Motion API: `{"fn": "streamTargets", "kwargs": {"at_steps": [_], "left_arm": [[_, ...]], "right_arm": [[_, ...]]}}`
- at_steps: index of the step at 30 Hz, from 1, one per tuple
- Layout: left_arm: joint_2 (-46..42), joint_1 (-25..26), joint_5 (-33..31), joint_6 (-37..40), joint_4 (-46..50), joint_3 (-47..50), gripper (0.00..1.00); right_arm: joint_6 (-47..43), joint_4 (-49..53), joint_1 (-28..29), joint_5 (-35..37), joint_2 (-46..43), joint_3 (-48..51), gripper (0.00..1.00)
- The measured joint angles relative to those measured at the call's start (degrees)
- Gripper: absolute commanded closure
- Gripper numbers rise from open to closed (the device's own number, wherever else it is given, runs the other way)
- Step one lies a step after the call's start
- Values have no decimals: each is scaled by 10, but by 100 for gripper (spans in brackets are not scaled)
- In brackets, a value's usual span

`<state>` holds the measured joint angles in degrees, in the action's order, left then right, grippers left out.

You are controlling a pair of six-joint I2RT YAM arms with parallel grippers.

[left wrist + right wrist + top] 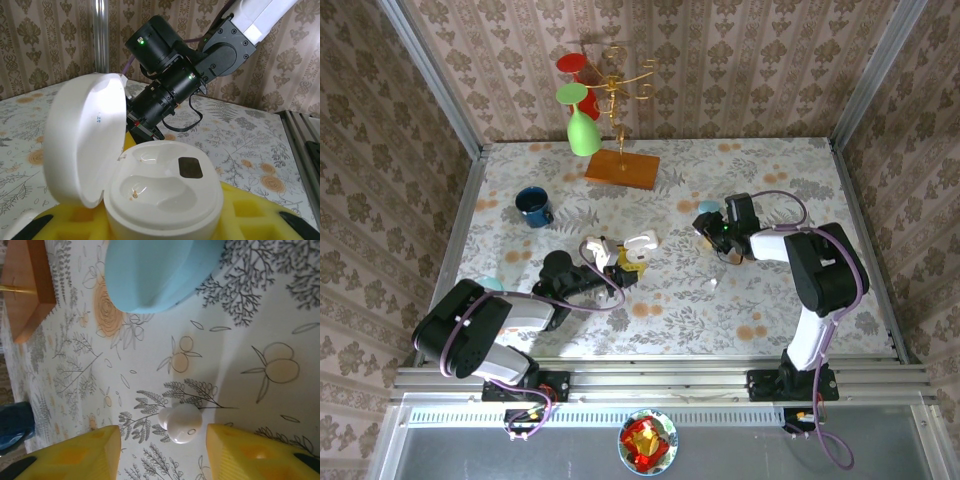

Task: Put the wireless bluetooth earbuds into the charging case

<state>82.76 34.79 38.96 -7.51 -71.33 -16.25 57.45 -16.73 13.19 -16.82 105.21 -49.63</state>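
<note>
The left claw (165, 222) grips the open charging case (165, 185); the right claw (164, 450), jaws apart, straddles a white earbud (181, 422) on the worktop (240, 340), a pale blue dome (155, 270) beyond it.

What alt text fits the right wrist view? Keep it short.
A small glossy white earbud lies on the floral table cover between the right end effector's two yellow fingers, which stand open on either side without touching it. A pale blue rounded object sits at the top edge, a wooden base at the upper left.
</note>
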Motion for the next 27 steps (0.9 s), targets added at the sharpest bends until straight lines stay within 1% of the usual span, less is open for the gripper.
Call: {"fn": "streamTargets", "kwargs": {"at_steps": [8, 13, 27], "left_arm": [[0, 0, -2, 9, 0, 0, 99], [0, 0, -2, 11, 0, 0, 99], [0, 0, -2, 11, 0, 0, 99]], "right_arm": [[15, -14, -5, -19, 20, -12, 58], [15, -14, -6, -21, 27, -18, 66], [10, -6, -6, -38, 52, -43, 74]]}}
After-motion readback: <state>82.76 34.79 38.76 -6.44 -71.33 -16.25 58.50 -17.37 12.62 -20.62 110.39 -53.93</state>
